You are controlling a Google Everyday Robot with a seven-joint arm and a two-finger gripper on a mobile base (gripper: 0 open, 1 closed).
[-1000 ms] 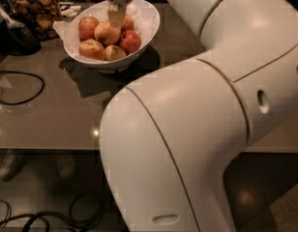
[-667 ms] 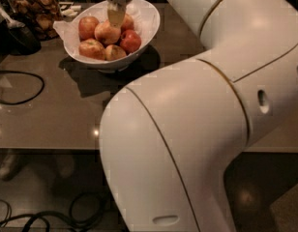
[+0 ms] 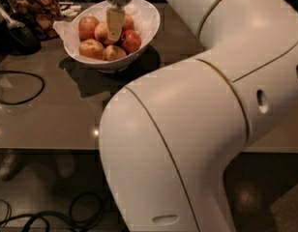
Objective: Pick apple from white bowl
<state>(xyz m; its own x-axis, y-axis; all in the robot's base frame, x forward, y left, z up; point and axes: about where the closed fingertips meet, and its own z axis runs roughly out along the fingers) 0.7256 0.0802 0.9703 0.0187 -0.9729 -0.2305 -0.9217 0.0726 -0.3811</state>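
The white bowl (image 3: 148, 21) stands on the grey-brown table at the upper left, lined with crumpled white paper and holding several apples. A pale yellow-orange apple (image 3: 101, 32) lies in the middle of the pile, with a deep red apple (image 3: 131, 41) to its right. My gripper (image 3: 115, 35) reaches straight down from the top edge into the bowl. Its tip is at the pale apple's right side and hides part of it. My big white arm fills the right and lower half of the view.
A glass jar of brown snacks (image 3: 37, 8) stands left of the bowl, with a dark object (image 3: 16, 35) beside it. A black cable (image 3: 23, 88) loops over the table's left side. The table's front edge (image 3: 47, 149) runs across, with more cables (image 3: 67, 216) on the floor below.
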